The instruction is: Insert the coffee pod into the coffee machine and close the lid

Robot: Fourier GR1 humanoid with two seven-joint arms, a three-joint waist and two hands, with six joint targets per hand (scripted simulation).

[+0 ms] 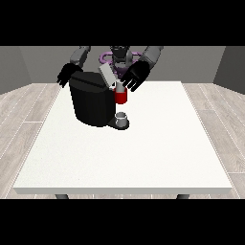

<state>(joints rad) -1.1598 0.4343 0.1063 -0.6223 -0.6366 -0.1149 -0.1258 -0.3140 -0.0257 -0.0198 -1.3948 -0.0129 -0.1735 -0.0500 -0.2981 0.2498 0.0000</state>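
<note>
Take the coffee machine (pixel 92 101) as your landmark: it stands on the table (pixel 143 153), in the far half and towards the view's left. Its lid (pixel 107 75) is tilted up at the machine's top right edge. Just right of the machine, at the level of its upper part, you see the coffee pod (pixel 120 97). Below the pod, at the machine's lower right, a cup (pixel 122 117) sits on the machine's base. The hand at the view's right (pixel 134 77) is above the pod, right of the lid. The hand at the view's left (pixel 66 75) is behind the machine's upper left corner.
</note>
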